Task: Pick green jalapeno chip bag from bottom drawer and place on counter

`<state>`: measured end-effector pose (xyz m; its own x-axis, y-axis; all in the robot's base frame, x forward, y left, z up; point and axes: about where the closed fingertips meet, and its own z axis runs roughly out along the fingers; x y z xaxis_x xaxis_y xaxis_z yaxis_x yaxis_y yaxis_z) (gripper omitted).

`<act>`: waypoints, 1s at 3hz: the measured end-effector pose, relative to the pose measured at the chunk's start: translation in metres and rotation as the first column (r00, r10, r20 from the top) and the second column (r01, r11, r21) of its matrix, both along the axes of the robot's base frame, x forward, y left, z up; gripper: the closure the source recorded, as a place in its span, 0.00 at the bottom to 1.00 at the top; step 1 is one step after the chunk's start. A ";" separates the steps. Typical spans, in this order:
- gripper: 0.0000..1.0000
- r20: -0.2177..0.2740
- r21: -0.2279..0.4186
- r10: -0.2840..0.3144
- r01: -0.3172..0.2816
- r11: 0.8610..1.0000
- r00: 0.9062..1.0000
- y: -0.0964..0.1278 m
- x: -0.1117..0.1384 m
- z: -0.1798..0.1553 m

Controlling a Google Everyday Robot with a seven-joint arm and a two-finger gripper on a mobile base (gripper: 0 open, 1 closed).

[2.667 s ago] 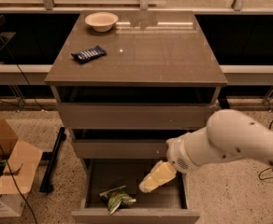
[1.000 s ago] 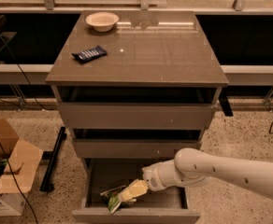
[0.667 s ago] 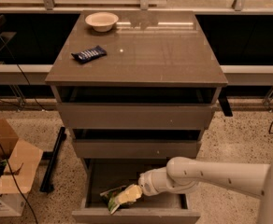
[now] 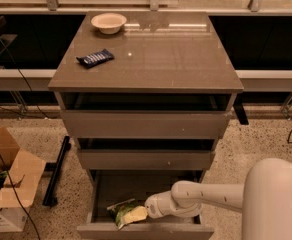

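Note:
The bottom drawer (image 4: 146, 231) stands pulled open at the foot of the cabinet. The green jalapeno chip bag (image 4: 118, 210) lies crumpled in its front left part. My gripper (image 4: 134, 215) reaches in from the right, low inside the drawer, with its pale fingers lying on the bag's right side. The white arm runs back to the lower right corner. The counter (image 4: 161, 54) is the glossy grey-brown top above.
A white bowl (image 4: 108, 22) stands at the counter's back left and a dark blue candy wrapper (image 4: 94, 58) lies left of centre. The two upper drawers are slightly open. An open cardboard box (image 4: 8, 179) and a black bar (image 4: 56, 171) lie on the floor at left.
My arm has swung down and to the left into the bottom drawer. The gripper went from the drawer's right side onto the green bag.

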<state>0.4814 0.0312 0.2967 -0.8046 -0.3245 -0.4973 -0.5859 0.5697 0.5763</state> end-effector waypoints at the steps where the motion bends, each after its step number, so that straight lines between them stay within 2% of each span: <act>1: 0.00 -0.062 0.003 -0.021 0.021 1.000 0.998 0.008 0.004 -0.044; 2: 0.00 -0.110 0.014 -0.028 0.030 0.999 0.994 0.020 0.011 -0.077; 3: 0.15 -0.148 0.027 -0.018 0.022 0.999 0.989 0.033 0.017 -0.096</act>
<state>0.4981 0.0645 0.2008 -0.8762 -0.2950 -0.3811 -0.4817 0.5626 0.6719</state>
